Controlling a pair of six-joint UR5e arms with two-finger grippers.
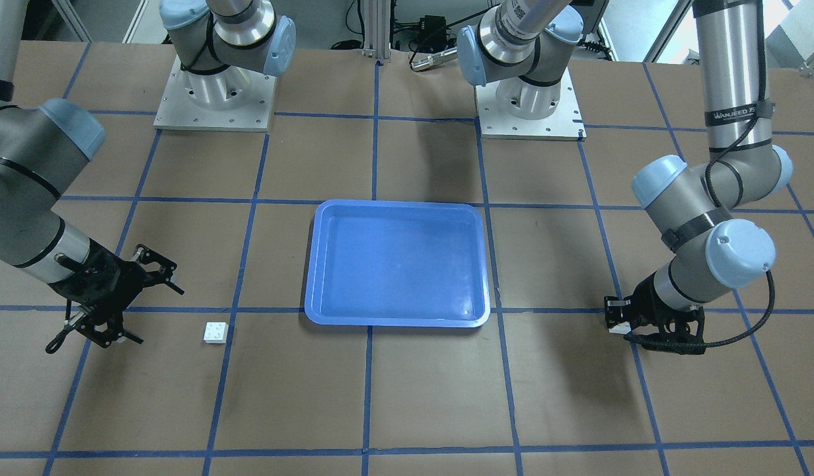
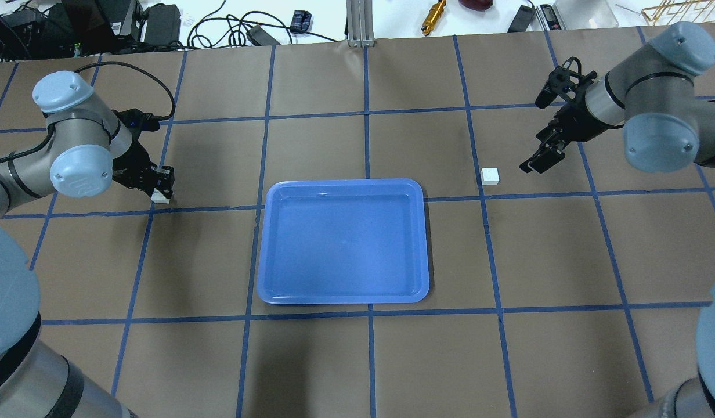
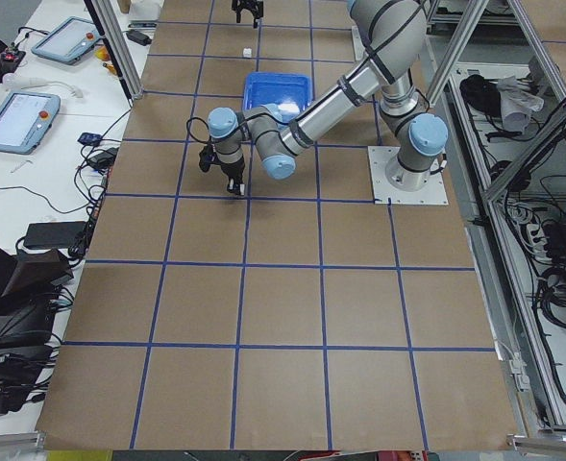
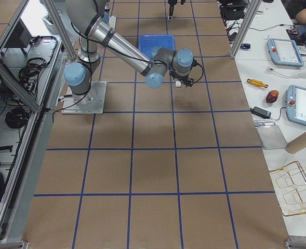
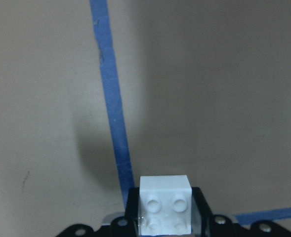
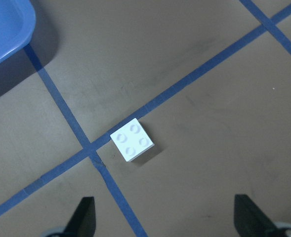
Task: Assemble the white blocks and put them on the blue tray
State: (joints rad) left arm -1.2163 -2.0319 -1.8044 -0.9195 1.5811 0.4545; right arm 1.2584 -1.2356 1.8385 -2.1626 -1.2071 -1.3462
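My left fingers (image 2: 161, 191) are clamped on one white block (image 5: 165, 205), low over the counter (image 2: 357, 360), left of the blue tray (image 2: 343, 183). My right fingers (image 6: 165, 223) are spread wide, holding nothing, near the other white block (image 6: 132, 139), which lies on the counter right of the tray. That loose block sits skewed to my open fingers, so closing as they stand could catch its corners and spin or flick it away. A shallow hold on the left one might slip when pressed. Both blocks show their studs upward. Each is square, so I judge no long axis until they're joined
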